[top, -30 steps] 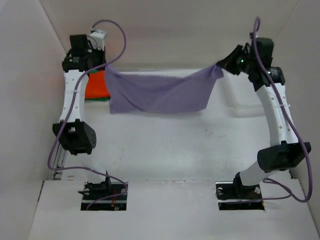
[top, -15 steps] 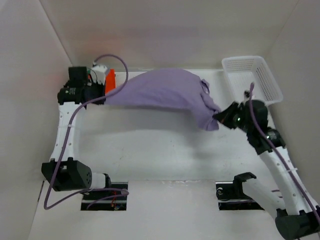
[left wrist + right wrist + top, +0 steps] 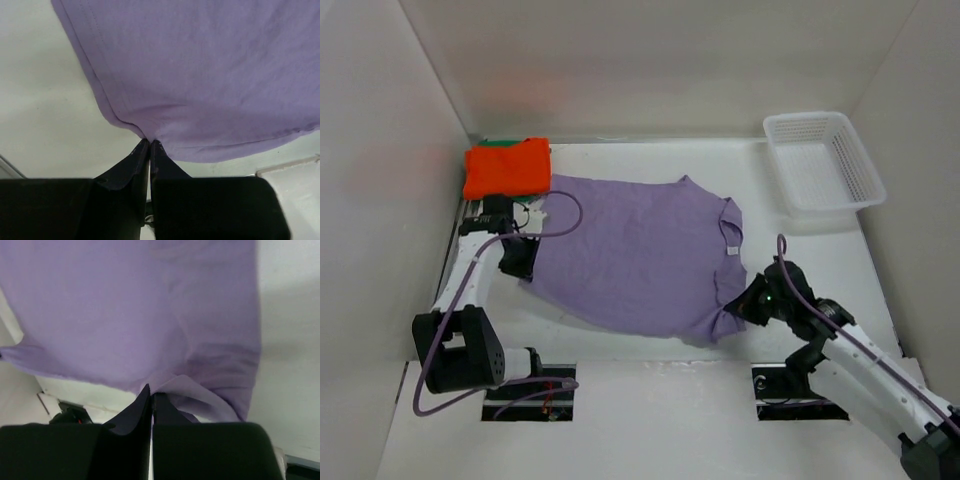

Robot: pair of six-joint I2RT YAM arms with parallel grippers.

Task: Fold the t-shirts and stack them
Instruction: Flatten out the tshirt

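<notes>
The lavender t-shirt (image 3: 635,255) lies spread flat across the middle of the table. My left gripper (image 3: 525,262) is shut on its left corner, and the cloth (image 3: 200,75) fans out from the pinched fingertips. My right gripper (image 3: 745,305) is shut on the shirt's near right corner, where a fold of cloth (image 3: 150,320) bunches at the tips. A folded orange t-shirt (image 3: 507,167) rests at the back left on top of a green t-shirt (image 3: 498,144), of which only a thin edge shows.
A white mesh basket (image 3: 823,160) stands at the back right, next to the right wall. White walls close in the table on the left, back and right. The left arm's purple cable (image 3: 560,215) loops over the shirt's left edge.
Both arms have come down and toward the near edge, drawing the lavender shirt from hanging stretched in the air to lying flat on the table. The orange shirt and the basket are now uncovered.
</notes>
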